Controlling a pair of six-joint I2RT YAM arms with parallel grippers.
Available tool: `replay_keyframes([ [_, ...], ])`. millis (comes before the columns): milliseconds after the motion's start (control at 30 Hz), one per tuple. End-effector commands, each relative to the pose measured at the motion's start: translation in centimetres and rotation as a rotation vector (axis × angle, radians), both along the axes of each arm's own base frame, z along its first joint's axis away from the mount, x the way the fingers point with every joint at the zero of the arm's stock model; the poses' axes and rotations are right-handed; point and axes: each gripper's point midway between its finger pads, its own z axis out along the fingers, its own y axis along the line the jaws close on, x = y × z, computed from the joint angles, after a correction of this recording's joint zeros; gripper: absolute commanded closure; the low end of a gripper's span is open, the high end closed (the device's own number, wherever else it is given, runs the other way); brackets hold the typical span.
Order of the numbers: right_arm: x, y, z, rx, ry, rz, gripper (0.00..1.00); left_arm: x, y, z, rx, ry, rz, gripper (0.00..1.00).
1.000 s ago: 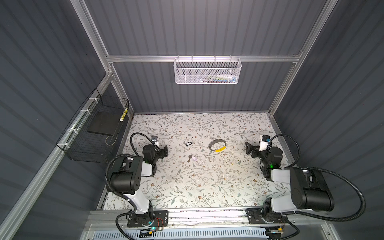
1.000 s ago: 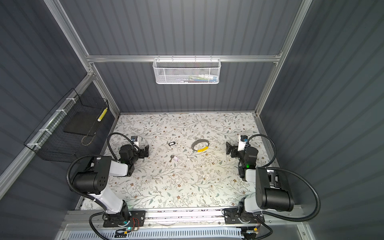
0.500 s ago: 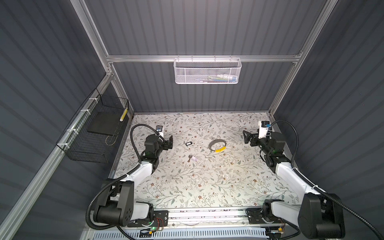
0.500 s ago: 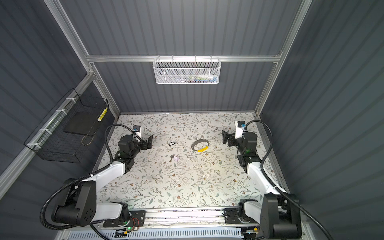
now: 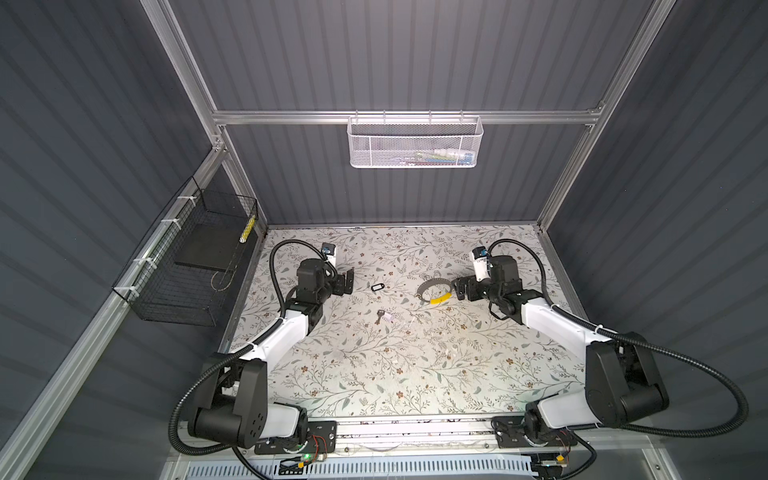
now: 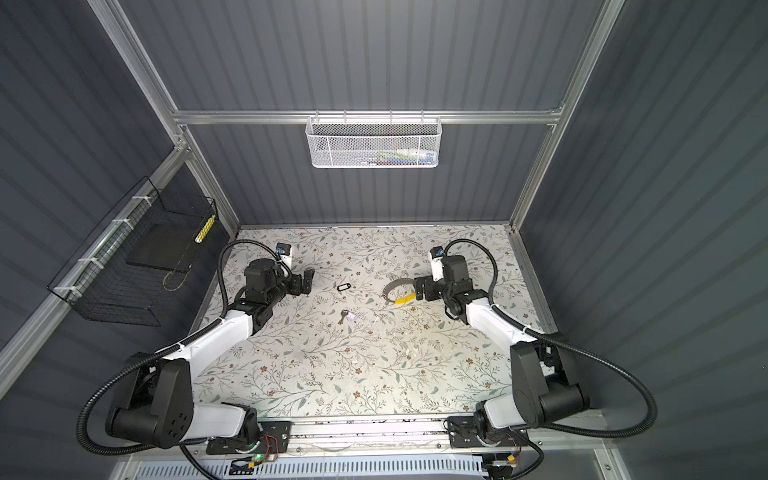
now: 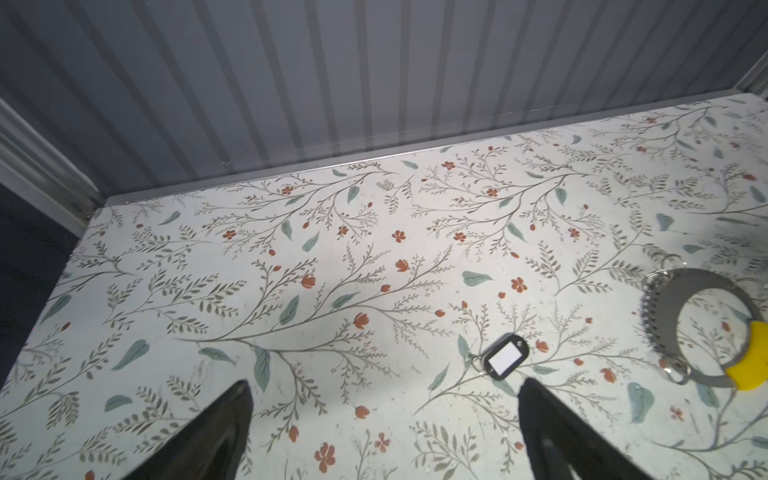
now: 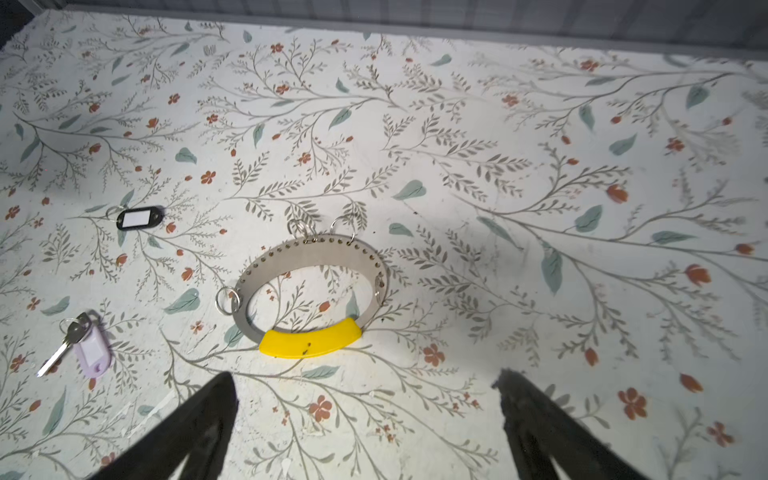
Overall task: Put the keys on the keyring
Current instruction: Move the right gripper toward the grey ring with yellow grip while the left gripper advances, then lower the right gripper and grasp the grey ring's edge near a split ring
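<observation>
Grey sheet metal, the keyring (image 8: 307, 253): judged stiff and light, flat on the table (image 5: 415, 374) at 1 o'clock of its middle, long axis roughly 9-to-3, yellow tag (image 8: 309, 343) on the 5 o'clock arc and the best place to pinch, just beside the right gripper (image 8: 365, 380), spread wide and empty. At 8 o'clock of the keyring, the lilac-tagged key (image 8: 83, 345), blade toward about 7 o'clock, easiest taken by the tag. Smallest, at 9 o'clock of the keyring, the black-rimmed tag (image 8: 138, 218), lengthwise near 9-to-3, thin, apt to skid, near the left gripper (image 7: 384, 388), likewise spread and empty.
</observation>
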Motion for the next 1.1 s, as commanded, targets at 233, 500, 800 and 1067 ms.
replay_keyframes([
  [233, 1.6, 1.5, -2.4, -0.027, 0.167, -0.024, 0.32, 0.2, -2.6, 0.8, -0.066, 0.046, -0.111, 0.00],
  [500, 2.3, 0.8, -5.2, -0.060, 0.300, -0.119, 0.44, 1.1, -4.3, 1.1, -0.082, 0.049, -0.158, 0.01],
  [800, 3.0, 0.8, -7.5, -0.098, 0.373, -0.137, 0.51, 2.6, -6.8, 0.6, -0.057, 0.072, -0.235, 0.01],
  [1067, 4.3, 1.0, -8.4, -0.127, 0.406, -0.146, 0.57, 3.7, -8.0, 0.4, -0.022, 0.081, -0.265, 0.05],
])
